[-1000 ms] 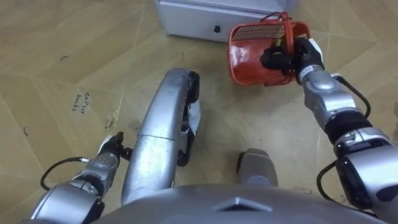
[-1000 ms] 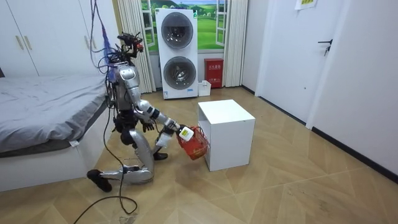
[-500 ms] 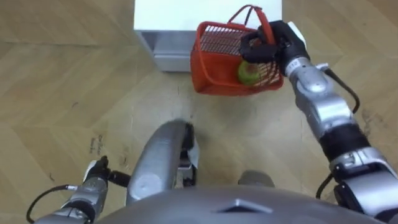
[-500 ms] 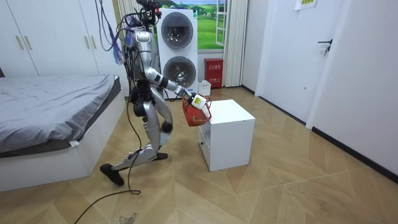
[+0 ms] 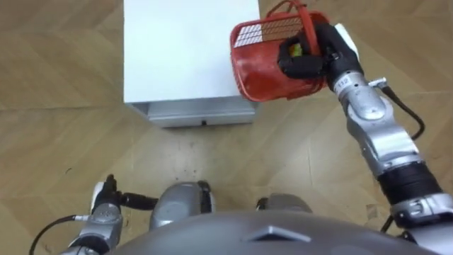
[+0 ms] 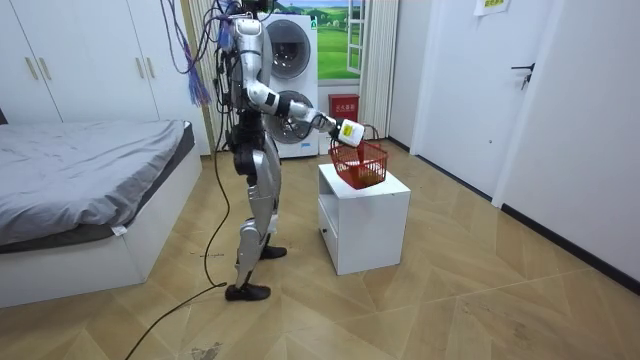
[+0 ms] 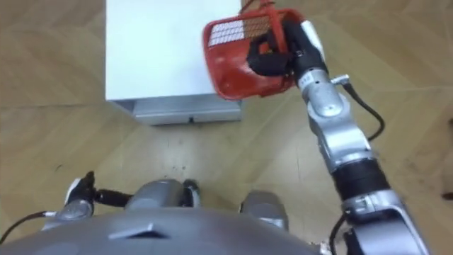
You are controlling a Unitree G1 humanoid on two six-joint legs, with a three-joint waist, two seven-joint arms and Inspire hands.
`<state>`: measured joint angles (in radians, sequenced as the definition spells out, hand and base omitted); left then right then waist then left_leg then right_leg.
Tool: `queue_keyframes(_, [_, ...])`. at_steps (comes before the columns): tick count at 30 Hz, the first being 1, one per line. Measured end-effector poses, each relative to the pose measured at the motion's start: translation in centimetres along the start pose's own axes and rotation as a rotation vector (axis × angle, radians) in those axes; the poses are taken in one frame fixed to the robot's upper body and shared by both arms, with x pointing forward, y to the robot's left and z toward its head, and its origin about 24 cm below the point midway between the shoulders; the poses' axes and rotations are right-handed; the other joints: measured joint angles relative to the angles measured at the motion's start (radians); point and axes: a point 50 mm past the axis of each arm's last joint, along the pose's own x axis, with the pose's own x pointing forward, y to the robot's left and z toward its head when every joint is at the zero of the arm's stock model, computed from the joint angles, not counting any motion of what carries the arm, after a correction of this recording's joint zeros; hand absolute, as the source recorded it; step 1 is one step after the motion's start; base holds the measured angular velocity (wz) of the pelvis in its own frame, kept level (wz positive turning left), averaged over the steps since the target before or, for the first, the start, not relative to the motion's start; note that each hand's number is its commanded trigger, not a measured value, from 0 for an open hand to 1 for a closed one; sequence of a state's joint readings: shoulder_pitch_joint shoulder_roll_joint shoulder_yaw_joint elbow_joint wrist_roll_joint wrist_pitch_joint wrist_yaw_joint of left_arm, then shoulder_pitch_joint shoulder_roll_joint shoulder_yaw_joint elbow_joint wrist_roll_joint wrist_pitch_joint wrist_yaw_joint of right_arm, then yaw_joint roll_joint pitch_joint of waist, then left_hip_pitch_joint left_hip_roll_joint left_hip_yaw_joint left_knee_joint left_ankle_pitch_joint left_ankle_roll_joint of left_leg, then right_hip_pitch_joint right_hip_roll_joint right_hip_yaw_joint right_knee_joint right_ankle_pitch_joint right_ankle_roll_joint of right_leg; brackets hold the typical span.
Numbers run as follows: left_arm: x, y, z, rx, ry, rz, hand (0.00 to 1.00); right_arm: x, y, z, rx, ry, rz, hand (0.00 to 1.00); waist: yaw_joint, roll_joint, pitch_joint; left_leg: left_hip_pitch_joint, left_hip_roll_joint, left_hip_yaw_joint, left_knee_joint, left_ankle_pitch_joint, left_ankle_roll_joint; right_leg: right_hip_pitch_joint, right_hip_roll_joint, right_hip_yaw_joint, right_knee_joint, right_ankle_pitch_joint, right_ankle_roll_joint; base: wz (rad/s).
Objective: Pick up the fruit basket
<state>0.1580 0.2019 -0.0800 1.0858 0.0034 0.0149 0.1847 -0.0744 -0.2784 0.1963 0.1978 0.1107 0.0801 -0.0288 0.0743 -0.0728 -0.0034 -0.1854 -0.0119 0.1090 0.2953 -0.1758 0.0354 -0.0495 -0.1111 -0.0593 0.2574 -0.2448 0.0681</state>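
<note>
The red mesh fruit basket (image 5: 263, 62) hangs in the air over the right edge of the white cabinet (image 5: 177, 57). My right hand (image 5: 311, 60) is shut on its handle and rim, with the arm stretched forward. A bit of yellow-green fruit (image 5: 296, 49) shows inside, behind the fingers. In the room view I stand upright beside the cabinet (image 6: 365, 215), holding the basket (image 6: 360, 165) just above its top with my right hand (image 6: 349, 131). My left hand (image 5: 106, 205) hangs low at my side, holding nothing that I can see.
The cabinet has a drawer front (image 5: 202, 113) facing me. A bed (image 6: 80, 190) stands on the room view's left, stacked washing machines (image 6: 290, 85) behind me, and a door (image 6: 525, 95) on the right. Wooden floor lies all around the cabinet.
I have risen from kneeling on the floor to standing upright. The basket went up with my right hand from floor level beside the cabinet to above its top.
</note>
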Motion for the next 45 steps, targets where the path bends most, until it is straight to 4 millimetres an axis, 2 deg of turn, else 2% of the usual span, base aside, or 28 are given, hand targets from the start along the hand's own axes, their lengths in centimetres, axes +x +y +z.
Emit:
queue_keyframes(1, [0.0,0.1,-0.1,0.020,0.004,0.003,0.00,-0.1,0.2,0.4,-0.001,-0.021,0.006,1.00,0.019,0.009,0.0047,0.031,0.005,-0.064,-0.018,0.001,-0.003,0.000,0.013,-0.036,-0.012,0.005,-0.005,-0.46])
queue_keyframes(2, [0.0,0.3,-0.2,0.036,0.002,0.009,0.00,-0.2,0.3,1.2,-0.006,-0.056,0.016,1.00,0.030,0.006,0.0033,0.044,0.009,-0.133,-0.022,0.003,-0.009,-0.009,0.042,-0.044,-0.092,0.043,-0.034,-0.46])
queue_keyframes(3, [0.0,0.2,-0.3,0.038,0.006,0.008,0.00,-0.3,0.3,1.5,-0.014,-0.072,0.017,1.00,0.029,0.017,0.0066,0.055,0.015,-0.149,-0.027,0.003,-0.019,0.000,0.048,-0.060,-0.102,0.082,-0.050,-0.24])
queue_keyframes(4, [-0.1,0.3,-0.7,0.040,0.018,0.009,0.00,-0.5,0.4,1.8,-0.018,-0.094,0.022,1.00,0.024,0.023,0.0050,0.081,0.022,-0.137,-0.047,0.007,-0.029,0.037,0.052,-0.093,-0.113,0.106,-0.051,0.00])
queue_keyframes(7, [-0.1,0.5,-0.6,0.044,0.019,0.016,0.00,-0.4,0.6,2.1,-0.015,-0.107,0.028,1.00,0.016,0.023,0.0085,0.138,0.028,-0.080,-0.094,0.009,-0.032,0.076,0.062,-0.083,-0.118,0.104,-0.049,0.02])
queue_keyframes(12, [0.1,0.3,0.1,0.060,0.009,-0.003,0.00,-0.2,1.2,2.4,-0.031,-0.116,0.051,1.00,0.030,0.014,0.0094,0.154,0.029,-0.089,-0.132,0.010,-0.034,0.072,0.075,-0.098,-0.120,0.103,-0.048,0.04])
queue_keyframes(17, [0.1,0.4,-0.1,0.077,0.026,-0.001,0.00,-0.1,1.9,2.7,-0.029,-0.126,0.089,1.00,0.062,-0.006,0.0203,0.157,0.023,-0.107,-0.132,0.010,-0.034,0.082,0.071,-0.115,-0.121,0.103,-0.048,0.13])
queue_keyframes(19, [0.1,0.3,-0.1,0.092,0.024,-0.004,0.00,-0.1,2.1,2.7,-0.031,-0.126,0.102,1.00,0.066,-0.009,0.0201,0.153,0.021,-0.115,-0.132,0.010,-0.034,0.084,0.069,-0.126,-0.121,0.103,-0.048,0.19])
queue_keyframes(25, [0.1,0.2,0.0,0.089,0.022,-0.009,0.00,-0.1,2.4,2.7,-0.032,-0.128,0.124,1.00,0.084,-0.009,0.0201,0.155,0.014,-0.116,-0.132,0.010,-0.034,0.085,0.062,-0.136,-0.115,0.102,-0.047,0.04])
queue_keyframes(32, [0.1,0.2,0.0,0.077,0.027,-0.025,0.00,0.0,2.7,2.7,-0.018,-0.127,0.132,1.00,0.082,-0.006,0.0204,0.167,0.016,-0.118,-0.129,0.010,-0.034,0.084,0.057,-0.154,-0.079,0.101,-0.045,0.02])
queue_keyframes(35, [0.1,0.2,-0.4,0.082,0.049,-0.035,0.00,0.0,3.0,2.7,-0.006,-0.127,0.136,1.00,0.083,-0.004,0.0217,0.168,0.013,-0.110,-0.115,0.010,-0.034,0.085,0.042,-0.165,-0.059,0.101,-0.045,0.02])
queue_keyframes(36, [0.1,0.1,-0.6,0.087,0.062,-0.045,0.00,0.1,3.2,2.4,0.000,-0.112,0.136,1.00,0.082,-0.002,0.0239,0.164,0.012,-0.099,-0.088,0.008,-0.031,0.084,0.035,-0.163,-0.037,0.101,-0.045,0.05])
queue_keyframes(37, [0.1,0.1,-0.9,0.090,0.081,-0.053,0.00,0.2,3.6,1.8,0.016,-0.089,0.137,1.00,0.087,-0.002,0.0320,0.129,0.004,-0.063,0.007,-0.003,-0.019,0.086,0.018,-0.140,-0.002,0.102,-0.045,0.07])
queue_keyframes(38, [0.1,0.1,-1.0,0.094,0.085,-0.059,0.00,0.2,3.8,1.5,0.023,-0.075,0.134,1.00,0.090,0.004,0.0420,0.098,-0.003,-0.050,0.046,-0.025,-0.011,0.084,0.005,-0.117,0.016,0.101,-0.045,0.20])
queue_keyframes(39, [0.0,-0.4,-0.9,0.117,0.077,-0.077,0.00,0.2,3.5,1.2,0.011,-0.059,0.127,1.00,0.087,0.020,0.0313,0.068,0.007,-0.035,-0.031,0.000,-0.011,0.059,0.007,-0.105,0.079,0.096,-0.037,0.18])
queue_keyframes(40, [0.1,-0.3,-0.5,0.131,0.065,-0.079,0.00,0.3,3.2,0.6,-0.001,-0.034,0.122,1.00,0.100,0.034,0.0310,0.052,0.018,0.013,-0.038,0.014,0.024,0.005,-0.006,-0.103,0.210,0.065,0.002,0.13])
queue_keyframes(41, [0.1,-0.1,-0.7,0.138,0.075,-0.073,0.00,0.4,3.7,-0.1,0.005,0.000,0.132,1.00,0.114,0.026,0.0289,0.059,0.005,0.019,-0.018,-0.002,0.038,-0.045,-0.036,-0.110,0.316,0.056,0.008,0.00])
queue_keyframes(42, [0.2,0.0,-0.7,0.144,0.078,-0.072,0.00,0.3,3.9,-0.3,0.006,0.008,0.140,1.00,0.116,0.025,0.0281,0.061,-0.002,0.014,-0.011,-0.011,0.043,-0.060,-0.046,-0.113,0.352,0.054,0.009,0.09])
queue_keyframes(43, [0.2,0.1,-0.8,0.156,0.081,-0.073,0.00,0.4,4.1,-0.3,0.014,0.006,0.156,1.00,0.120,0.029,0.0298,0.055,-0.010,0.000,0.007,-0.025,0.051,-0.080,-0.045,-0.113,0.382,0.033,0.012,0.13])
queue_keyframes(45, [0.4,0.3,-0.1,0.167,0.066,-0.070,0.00,0.5,4.2,0.0,0.040,-0.002,0.166,1.00,0.123,0.032,0.0318,0.049,-0.013,-0.015,0.010,-0.029,0.055,-0.121,-0.039,-0.116,0.362,0.000,0.008,0.20])
